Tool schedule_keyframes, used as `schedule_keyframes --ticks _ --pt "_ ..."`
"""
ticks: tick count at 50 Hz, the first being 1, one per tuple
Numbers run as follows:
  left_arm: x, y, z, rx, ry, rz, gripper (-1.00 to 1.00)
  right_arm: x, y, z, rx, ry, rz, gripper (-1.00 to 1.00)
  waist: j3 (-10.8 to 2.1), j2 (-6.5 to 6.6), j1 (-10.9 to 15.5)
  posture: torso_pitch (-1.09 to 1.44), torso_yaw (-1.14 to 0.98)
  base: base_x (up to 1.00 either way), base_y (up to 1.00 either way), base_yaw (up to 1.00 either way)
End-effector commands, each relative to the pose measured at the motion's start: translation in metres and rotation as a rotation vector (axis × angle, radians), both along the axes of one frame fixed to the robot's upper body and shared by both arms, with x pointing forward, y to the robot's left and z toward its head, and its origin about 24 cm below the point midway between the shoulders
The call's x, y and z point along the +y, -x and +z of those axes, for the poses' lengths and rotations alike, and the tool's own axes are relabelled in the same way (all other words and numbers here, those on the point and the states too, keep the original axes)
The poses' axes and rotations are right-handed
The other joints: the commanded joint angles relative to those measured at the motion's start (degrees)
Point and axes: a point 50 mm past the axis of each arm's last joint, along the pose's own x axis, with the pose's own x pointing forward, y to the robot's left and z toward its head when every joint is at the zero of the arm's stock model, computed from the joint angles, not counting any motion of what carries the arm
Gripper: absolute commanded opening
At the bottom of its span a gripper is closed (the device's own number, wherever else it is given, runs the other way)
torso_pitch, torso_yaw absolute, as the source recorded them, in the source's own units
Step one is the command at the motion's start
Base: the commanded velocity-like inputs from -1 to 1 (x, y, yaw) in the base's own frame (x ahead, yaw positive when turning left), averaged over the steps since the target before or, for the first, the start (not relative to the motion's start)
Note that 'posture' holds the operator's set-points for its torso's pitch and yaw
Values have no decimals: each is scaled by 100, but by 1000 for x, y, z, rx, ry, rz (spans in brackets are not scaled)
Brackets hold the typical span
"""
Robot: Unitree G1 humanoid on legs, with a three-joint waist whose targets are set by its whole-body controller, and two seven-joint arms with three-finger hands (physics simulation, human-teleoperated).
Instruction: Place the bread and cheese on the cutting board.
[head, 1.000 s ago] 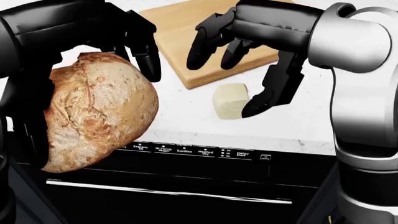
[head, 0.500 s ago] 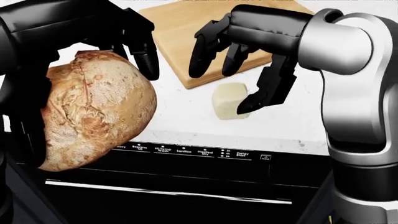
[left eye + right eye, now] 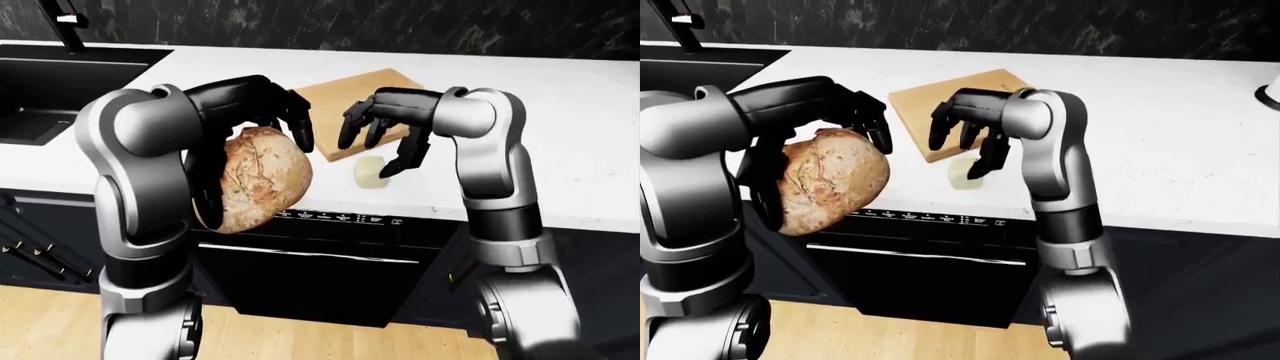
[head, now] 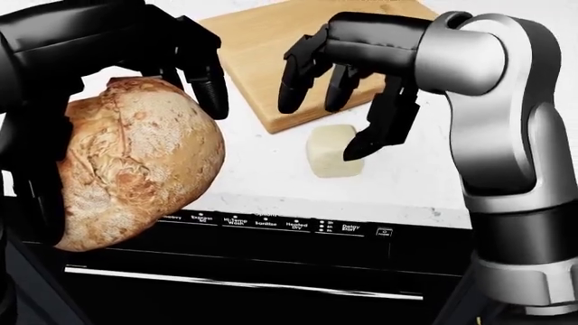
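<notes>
looking down at a white counter [image 3: 560,112] that runs across the whole left-eye view, with a dark marbled wall [image 3: 400,26] behind it at the top. a black sink [image 3: 50,86] is sunk into the counter at the left, and a dark faucet [image 3: 65,22] stands above it. under the counter edge i see a black dishwasher [image 3: 320,262] with a row of small white labels on its top strip, and a wooden floor [image 3: 300,337] at the bottom.

my left hand [image 4: 108,88] has its fingers wrapped around the bread [image 4: 135,162], a round crusty loaf held up off the counter, at the left of the head view. the cutting board [image 4: 271,47] lies bare on the counter, at the top of that view. the cheese [image 4: 333,150], a pale block, sits on the counter just below the board's near edge. my right hand [image 4: 352,88] hovers over it with fingers spread, one fingertip [image 4: 357,147] touching or just beside the cheese; i cannot tell which.
</notes>
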Motion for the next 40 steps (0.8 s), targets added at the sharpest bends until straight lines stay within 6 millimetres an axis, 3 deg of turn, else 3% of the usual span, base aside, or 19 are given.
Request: schedule_keyframes --ticks 1,33,34,35,36,40 --pt "1 5 13 -71 8 2 -100 1 4 16 -79 -1 7 11 -168 12 0 0 0 0 0 0" --pt "3 6 11 -66 11 4 -100 4 -4 -3 -48 11 1 11 -182 17 8 0 0 0 0 0" --pt "4 6 12 -67 11 6 -100 5 -5 -2 -56 1 3 -26 -183 17 8 0 0 0 0 0" --pt "4 6 11 -67 11 6 -100 6 -5 -1 -61 -3 4 -82 -184 18 9 0 0 0 0 0" --pt "4 6 11 -67 12 6 -100 6 -5 -1 -62 -4 4 -97 -186 19 7 0 0 0 0 0" --pt "4 5 10 -65 13 8 -100 7 -7 4 -91 -25 7 -100 -186 23 6 0 0 0 0 0"
